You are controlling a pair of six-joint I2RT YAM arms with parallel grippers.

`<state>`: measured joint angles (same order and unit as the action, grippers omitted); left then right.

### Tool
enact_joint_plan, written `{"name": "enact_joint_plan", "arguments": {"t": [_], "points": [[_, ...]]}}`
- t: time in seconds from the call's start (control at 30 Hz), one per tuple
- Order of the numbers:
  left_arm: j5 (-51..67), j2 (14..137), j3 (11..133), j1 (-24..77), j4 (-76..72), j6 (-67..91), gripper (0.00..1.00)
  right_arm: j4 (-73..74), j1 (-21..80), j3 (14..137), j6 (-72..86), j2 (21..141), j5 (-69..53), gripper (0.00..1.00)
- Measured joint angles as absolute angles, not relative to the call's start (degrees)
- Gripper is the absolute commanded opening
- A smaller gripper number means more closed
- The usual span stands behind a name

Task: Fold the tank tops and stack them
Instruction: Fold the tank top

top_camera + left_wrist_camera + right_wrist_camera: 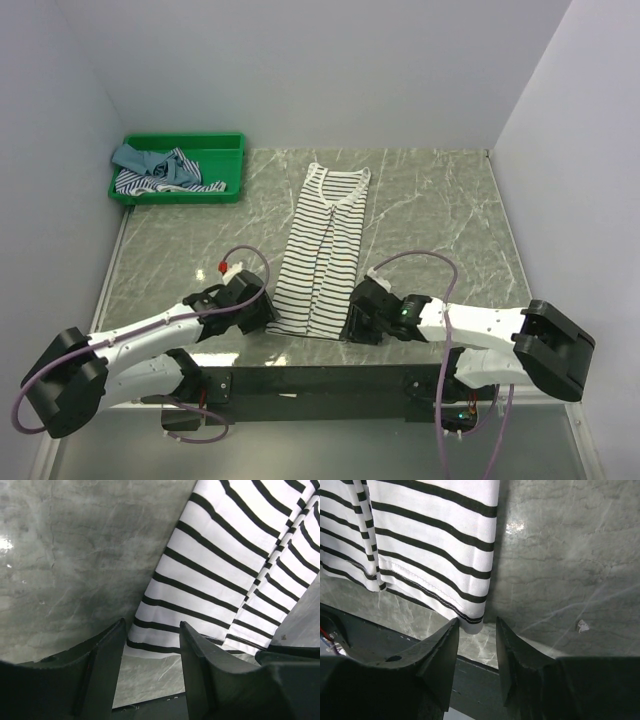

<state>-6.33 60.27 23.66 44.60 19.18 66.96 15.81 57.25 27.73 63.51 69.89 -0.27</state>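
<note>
Left gripper sits at the near-left hem corner of the white black-striped tank top, jaws parted, hem between the tips, nothing clamped. Right gripper is at its near-right corner, jaws narrowly parted, no grip. Top lies flat on the table, sides folded to the middle. Beyond it, far left: green tray holds the teal tank top and the blue-and-white striped tank top, bunched.

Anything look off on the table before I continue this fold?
Nothing serious. The black-striped tank top lies slightly slanted, hem further left than neckline. A pale fleck sits on the table beside its hem corner. The other two tank tops are crumpled in the green tray.
</note>
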Motion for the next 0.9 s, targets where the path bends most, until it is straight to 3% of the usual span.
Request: {"name": "enact_joint_plan", "arguments": {"t": [0.3, 0.4, 0.5, 0.53, 0.7, 0.9], "points": [[-6.2, 57.7, 22.3, 44.6, 21.2, 68.7, 0.49, 15.5, 57.9, 27.4, 64.5, 70.3, -0.5, 0.31], [-6.2, 58.0, 22.3, 44.6, 21.3, 68.7, 0.47, 15.2, 58.1, 27.4, 64.6, 70.7, -0.6, 0.17], [-5.8, 59.2, 22.3, 44.6, 20.7, 68.7, 0.42, 15.2, 58.2, 27.3, 64.6, 71.0, -0.7, 0.11], [-5.5, 59.7, 22.4, 44.6, 20.1, 68.7, 0.39, 15.2, 58.2, 27.3, 64.6, 71.0, -0.7, 0.1], [-4.2, 62.5, 22.3, 44.6, 17.0, 68.4, 0.04, 15.2, 58.3, 27.3, 64.3, 71.0, -0.7, 0.01], [-3.3, 62.6, 22.4, 46.9, 15.9, 68.3, 0.01, 17.0, 58.8, 27.3, 63.4, 70.0, -0.3, 0.0]]}}
